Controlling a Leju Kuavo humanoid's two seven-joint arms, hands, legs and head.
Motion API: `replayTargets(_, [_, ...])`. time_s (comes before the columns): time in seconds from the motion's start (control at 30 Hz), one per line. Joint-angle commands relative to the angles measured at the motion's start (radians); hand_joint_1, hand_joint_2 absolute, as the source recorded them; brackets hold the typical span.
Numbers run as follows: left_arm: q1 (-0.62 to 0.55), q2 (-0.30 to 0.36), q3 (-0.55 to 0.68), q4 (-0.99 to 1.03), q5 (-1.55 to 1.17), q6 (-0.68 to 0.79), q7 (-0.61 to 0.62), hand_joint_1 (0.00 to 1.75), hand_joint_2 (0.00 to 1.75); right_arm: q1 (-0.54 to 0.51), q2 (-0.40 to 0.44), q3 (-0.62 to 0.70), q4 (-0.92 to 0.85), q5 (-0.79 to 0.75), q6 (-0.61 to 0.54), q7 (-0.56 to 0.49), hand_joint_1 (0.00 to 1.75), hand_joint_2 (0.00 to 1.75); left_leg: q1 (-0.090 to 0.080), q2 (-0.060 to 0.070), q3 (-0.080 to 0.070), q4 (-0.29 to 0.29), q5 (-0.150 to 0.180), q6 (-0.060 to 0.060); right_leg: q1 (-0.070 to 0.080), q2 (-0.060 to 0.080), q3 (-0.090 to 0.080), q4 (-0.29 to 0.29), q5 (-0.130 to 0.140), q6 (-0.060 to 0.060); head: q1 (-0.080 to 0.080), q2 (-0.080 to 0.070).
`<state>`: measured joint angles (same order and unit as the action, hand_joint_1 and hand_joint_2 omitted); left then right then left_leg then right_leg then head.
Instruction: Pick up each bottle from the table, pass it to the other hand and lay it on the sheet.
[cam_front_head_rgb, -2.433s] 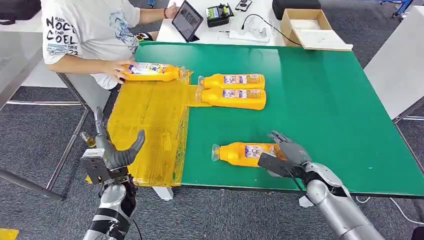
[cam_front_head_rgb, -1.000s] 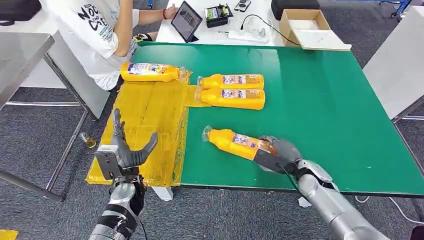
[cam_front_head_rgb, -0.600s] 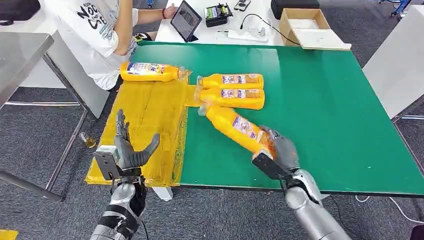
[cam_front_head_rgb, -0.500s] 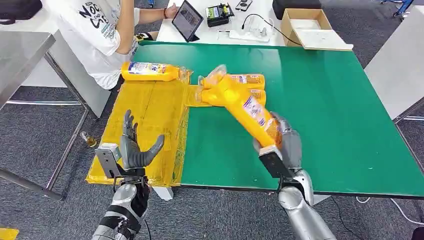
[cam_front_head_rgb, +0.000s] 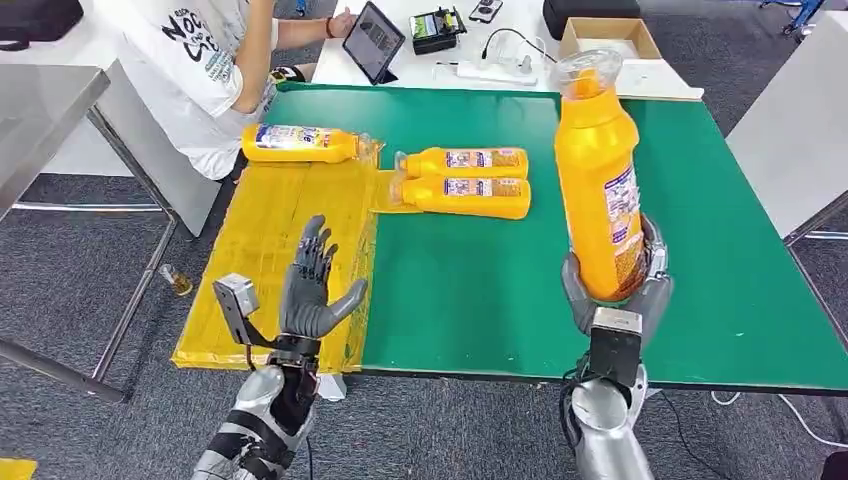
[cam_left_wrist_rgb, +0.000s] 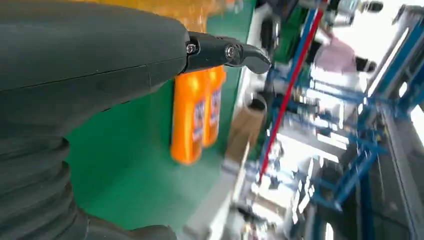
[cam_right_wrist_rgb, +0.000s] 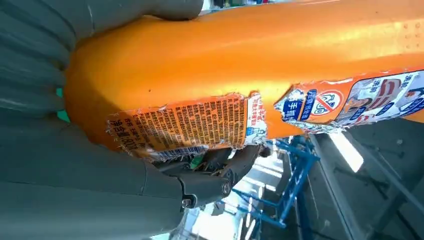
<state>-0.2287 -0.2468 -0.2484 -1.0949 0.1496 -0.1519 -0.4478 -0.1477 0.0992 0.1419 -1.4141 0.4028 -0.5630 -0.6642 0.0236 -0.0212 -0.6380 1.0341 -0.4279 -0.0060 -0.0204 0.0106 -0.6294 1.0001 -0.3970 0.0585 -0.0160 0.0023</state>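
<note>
The right hand (cam_front_head_rgb: 612, 300) holds one bottle (cam_front_head_rgb: 598, 180) upright; the left hand (cam_front_head_rgb: 310, 290), spread wide and empty, awaits handover. Three bottles (cam_front_head_rgb: 465, 180) remain on the tabletop (cam_front_head_rgb: 700, 260).

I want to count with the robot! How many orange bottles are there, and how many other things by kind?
Orange bottles: 4, one held upright in the right hand, one on the yellow sheet, two side by side
Yellow sheets: 1
Tablets: 1
Cardboard boxes: 1
Total: 7
</note>
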Motion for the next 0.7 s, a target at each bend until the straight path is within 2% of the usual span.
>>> replayTargets(0.03, [-0.055, 0.083, -0.095, 0.037, 0.086, -0.132, 0.056, 0.0, 1.75, -0.03, 0.054, 0.074, 0.256, 0.024, 0.029, -0.034, 1.75, 1.75, 0.001, 0.005, 0.009, -0.004, -0.002, 0.001, 0.002, 0.002, 0.008, -0.004, 0.0, -0.003, 0.0, 0.0])
replayTargets(0.23, [-0.064, 0.089, -0.11, 0.053, 0.113, -0.174, 0.066, 0.0, 1.75, -0.041, 0.052, 0.094, 0.293, 0.02, 0.06, -0.034, 1.75, 1.75, 0.0, 0.003, 0.006, -0.002, -0.001, 0.002, 0.001, 0.0, 0.005, -0.002, -0.001, -0.002, 0.0, 0.0])
replayTargets(0.3, [-0.083, 0.093, -0.135, 0.089, 0.14, -0.217, 0.075, 0.0, 1.75, -0.057, 0.073, 0.174, 0.379, 0.052, 0.038, -0.034, 1.75, 1.75, 0.001, 0.005, 0.007, -0.002, -0.002, 0.002, 0.001, 0.002, 0.007, -0.003, -0.001, -0.003, 0.0, 0.0])
replayTargets(0.47, [-0.119, 0.092, -0.168, 0.147, 0.197, -0.248, 0.093, 0.0, 1.75, -0.1, 0.123, 0.416, 0.578, -0.013, -0.016, -0.034, 1.75, 1.75, 0.001, 0.007, 0.008, -0.003, -0.002, 0.001, 0.002, 0.005, 0.006, -0.003, 0.0, -0.004, 0.0, 0.0])
replayTargets(0.53, [-0.128, 0.092, -0.176, 0.158, 0.204, -0.252, 0.097, 0.0, 1.75, -0.104, 0.139, 0.453, 0.607, -0.023, -0.033, -0.034, 1.75, 1.75, 0.001, 0.009, 0.01, -0.004, -0.002, 0.001, 0.002, 0.005, 0.008, -0.003, 0.0, -0.005, 0.0, 0.0])
replayTargets(0.63, [-0.139, 0.093, -0.185, 0.176, 0.214, -0.253, 0.102, 0.0, 1.75, -0.12, 0.149, 0.513, 0.654, -0.021, -0.065, -0.034, 1.75, 1.75, 0.002, 0.004, 0.004, -0.002, -0.001, 0.0, 0.002, 0.002, 0.003, -0.001, 0.0, -0.002, 0.0, 0.0])
replayTargets(0.67, [-0.145, 0.095, -0.191, 0.178, 0.204, -0.244, 0.097, 0.0, 1.75, -0.124, 0.154, 0.518, 0.662, -0.036, -0.053, -0.034, 1.75, 1.75, 0.002, 0.006, 0.011, -0.004, -0.002, 0.001, 0.003, 0.002, 0.009, -0.004, -0.001, -0.005, 0.0, 0.0])
replayTargets(0.7, [-0.149, 0.093, -0.192, 0.184, 0.209, -0.238, 0.097, 0.0, 1.75, -0.135, 0.153, 0.539, 0.684, -0.039, -0.058, -0.034, 1.75, 1.75, 0.003, 0.004, 0.005, -0.002, -0.001, 0.001, 0.004, 0.002, 0.004, -0.002, -0.001, -0.003, 0.0, 0.0])
